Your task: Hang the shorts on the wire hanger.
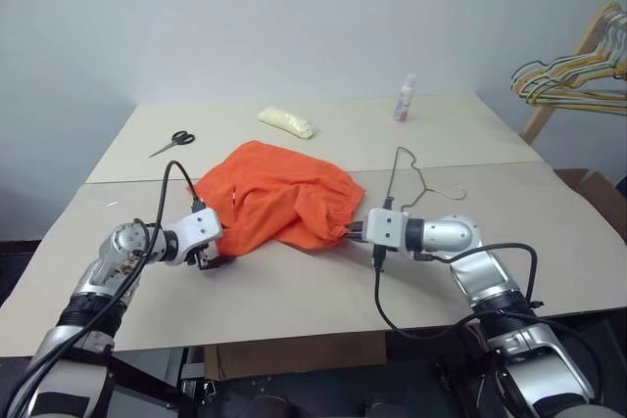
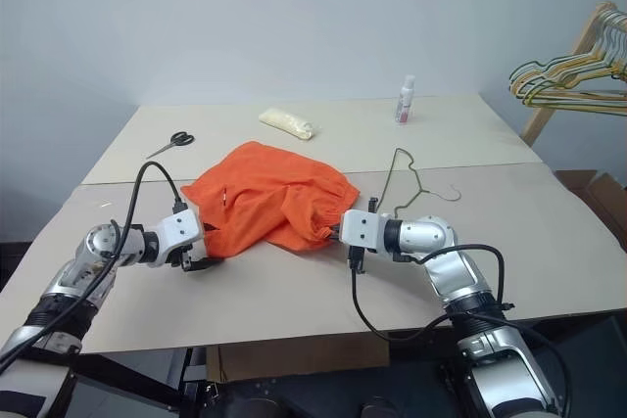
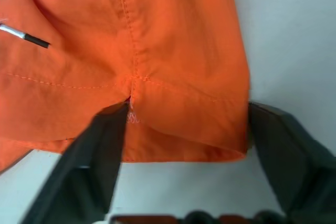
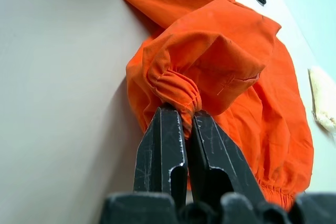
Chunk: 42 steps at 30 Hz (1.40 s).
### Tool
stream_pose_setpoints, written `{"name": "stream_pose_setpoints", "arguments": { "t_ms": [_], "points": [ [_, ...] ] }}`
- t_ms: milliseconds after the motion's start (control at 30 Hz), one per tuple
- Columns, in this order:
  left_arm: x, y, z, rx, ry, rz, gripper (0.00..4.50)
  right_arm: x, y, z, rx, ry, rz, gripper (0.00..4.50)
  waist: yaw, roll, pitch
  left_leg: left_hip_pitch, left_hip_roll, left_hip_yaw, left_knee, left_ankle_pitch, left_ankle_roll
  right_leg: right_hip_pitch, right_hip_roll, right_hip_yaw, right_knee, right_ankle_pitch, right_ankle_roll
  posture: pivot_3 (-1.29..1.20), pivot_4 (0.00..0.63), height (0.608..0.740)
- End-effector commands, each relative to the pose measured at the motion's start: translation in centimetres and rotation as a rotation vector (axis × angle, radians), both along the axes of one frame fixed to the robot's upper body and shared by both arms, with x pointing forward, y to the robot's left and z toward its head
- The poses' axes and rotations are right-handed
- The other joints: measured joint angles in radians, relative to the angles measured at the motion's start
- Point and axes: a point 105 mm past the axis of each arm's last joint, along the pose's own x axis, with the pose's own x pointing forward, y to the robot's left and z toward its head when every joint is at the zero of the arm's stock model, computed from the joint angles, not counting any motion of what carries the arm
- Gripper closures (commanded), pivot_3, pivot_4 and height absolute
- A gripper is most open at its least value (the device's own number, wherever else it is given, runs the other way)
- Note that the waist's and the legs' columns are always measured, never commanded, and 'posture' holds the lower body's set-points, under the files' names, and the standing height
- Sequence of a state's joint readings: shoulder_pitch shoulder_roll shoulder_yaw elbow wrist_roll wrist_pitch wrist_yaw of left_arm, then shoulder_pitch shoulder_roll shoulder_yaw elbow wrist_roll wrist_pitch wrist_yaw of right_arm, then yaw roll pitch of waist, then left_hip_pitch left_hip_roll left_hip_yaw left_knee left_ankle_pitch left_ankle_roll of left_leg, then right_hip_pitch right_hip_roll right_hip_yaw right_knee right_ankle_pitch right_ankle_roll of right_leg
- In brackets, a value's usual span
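Observation:
The orange shorts [image 1: 279, 198] lie crumpled in the middle of the table. My left gripper [image 1: 211, 259] is at their near left hem, open, and in the left wrist view the hem's edge [image 3: 173, 140] lies between its two spread fingers [image 3: 105, 145]. My right gripper [image 1: 351, 232] is shut on the gathered waistband [image 4: 176, 90] at the shorts' right end. The thin dark wire hanger [image 1: 416, 178] lies flat on the table just behind my right gripper, beside the shorts.
Scissors [image 1: 172, 142] lie at the far left of the table, a pale yellow packet [image 1: 286, 121] behind the shorts, a small bottle [image 1: 405, 98] at the far right. A bunch of hangers on a wooden rack [image 1: 578, 75] stands off the table's right.

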<state>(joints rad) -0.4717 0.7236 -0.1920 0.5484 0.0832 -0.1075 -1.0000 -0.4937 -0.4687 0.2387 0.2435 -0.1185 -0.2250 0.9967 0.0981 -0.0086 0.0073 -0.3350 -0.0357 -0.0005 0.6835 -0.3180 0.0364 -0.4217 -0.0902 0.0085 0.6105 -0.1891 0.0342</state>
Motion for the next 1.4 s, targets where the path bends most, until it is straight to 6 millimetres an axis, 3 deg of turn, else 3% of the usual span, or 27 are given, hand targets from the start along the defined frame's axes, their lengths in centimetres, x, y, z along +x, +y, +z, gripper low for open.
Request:
{"name": "stream_pose_setpoints", "arguments": {
  "t_ms": [33,267,300,400,567,700,900,1000,1167,1400],
  "points": [
    [0.2,0.3,-0.4,0.027,0.008,0.008,2.05,0.1,0.4,1.4,0.019,-0.05,0.009,4.5,0.0,0.0,0.0,0.0,0.0,0.0,0.0,0.0,0.0,0.0,0.0,0.0,0.0,0.0,0.0,0.2,0.0,0.74],
    [0.2,0.9,0.2,0.048,-0.015,0.01,4.32,0.2,0.0,1.1,0.019,-0.079,-0.014,4.5,-0.001,-0.001,0.0,0.0,0.0,0.0,0.0,0.0,0.0,0.0,0.0,0.0,0.0,0.0,0.0,0.2,0.0,0.74],
    [0.2,1.1,0.4,0.047,-0.024,0.015,4.47,0.3,-0.1,1.1,0.016,-0.095,-0.02,4.5,-0.001,-0.001,0.0,-0.001,0.0,0.0,0.0,0.0,0.0,-0.001,0.0,0.0,0.0,0.0,0.0,0.2,0.0,0.74],
    [-0.2,1.9,1.8,0.035,-0.074,0.022,4.47,0.9,-0.8,1.0,0.002,-0.17,-0.055,4.5,-0.005,-0.001,0.0,-0.001,0.0,0.0,0.0,0.0,0.0,-0.002,0.0,0.001,0.0,0.0,0.0,0.2,0.0,0.74],
    [-3.0,2.4,6.2,-0.117,-0.132,-0.02,4.47,1.4,-2.5,1.3,-0.048,-0.327,-0.063,4.5,-0.008,-0.005,0.002,-0.002,0.001,0.001,0.0,-0.001,0.001,-0.003,-0.001,0.001,-0.001,0.0,0.0,0.21,0.0,0.74],
    [-6.4,3.2,8.2,-0.139,-0.103,-0.053,4.47,0.0,-3.0,1.6,-0.092,-0.41,0.022,4.5,-0.005,-0.006,0.003,-0.002,0.003,0.001,0.0,-0.001,0.002,-0.003,-0.001,0.001,-0.001,0.0,0.0,0.23,0.0,0.74],
    [-11.7,2.0,7.1,-0.105,0.106,-0.145,4.47,-1.8,-3.3,-0.3,-0.283,-0.465,0.153,4.5,-0.003,-0.009,0.005,-0.001,0.003,0.001,0.0,-0.002,0.003,-0.001,-0.002,0.002,-0.001,-0.002,0.001,0.23,0.0,0.74],
    [-13.2,3.2,4.9,0.032,0.184,-0.122,4.47,-2.1,-4.0,-1.5,-0.388,-0.5,0.199,4.5,-0.002,-0.012,0.007,0.0,0.003,0.002,0.0,-0.002,0.003,-0.001,-0.002,0.002,-0.002,-0.004,0.001,0.23,0.0,0.74],
    [-13.4,4.1,3.5,0.092,0.196,-0.076,4.47,-1.0,-5.5,-3.1,-0.505,-0.496,0.154,4.5,0.001,-0.014,0.007,0.001,0.002,0.001,0.0,-0.002,0.003,0.0,-0.001,0.001,-0.001,-0.006,-0.001,0.23,0.0,0.74],
    [-14.2,2.3,4.0,0.001,0.247,-0.105,4.47,-2.2,-5.9,-2.5,-0.469,-0.482,0.209,4.5,-0.002,-0.015,0.008,0.0,0.002,0.001,0.0,-0.002,0.003,-0.001,-0.002,0.001,-0.001,-0.007,-0.001,0.22,0.0,0.74]
  ]
}}
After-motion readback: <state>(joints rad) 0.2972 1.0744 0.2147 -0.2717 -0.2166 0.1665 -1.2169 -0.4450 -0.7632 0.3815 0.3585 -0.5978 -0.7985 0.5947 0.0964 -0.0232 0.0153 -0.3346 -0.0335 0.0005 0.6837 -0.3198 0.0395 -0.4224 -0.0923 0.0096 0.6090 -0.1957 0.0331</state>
